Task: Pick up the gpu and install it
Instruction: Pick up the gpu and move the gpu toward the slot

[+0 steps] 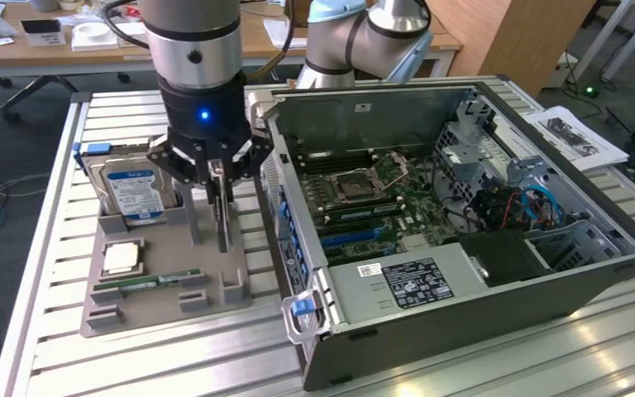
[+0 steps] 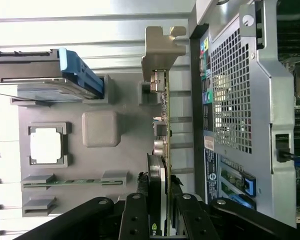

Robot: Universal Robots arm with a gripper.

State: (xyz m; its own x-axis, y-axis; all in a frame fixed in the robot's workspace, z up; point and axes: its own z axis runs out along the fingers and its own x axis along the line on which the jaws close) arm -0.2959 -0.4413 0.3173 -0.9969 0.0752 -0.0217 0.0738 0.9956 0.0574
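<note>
Pincer [image 2: 158, 186] opening around edge-on gpu [image 2: 161, 129]

Bright, even room light.
You'll see glare washing out the table [image 2: 90, 20] slats; the computer case [image 1: 483, 310] interior lies shadowed.

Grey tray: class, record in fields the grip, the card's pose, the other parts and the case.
gripper: black gripper, opening around the gpu
gpu: green circuit card, black cooler, silver end bracket; on edge over the grey plastic tray
also on tray: silver hard drive with blue label, square processor chip, thin green memory stick
case: open metal computer case, on the exterior view's right of the tray
</note>
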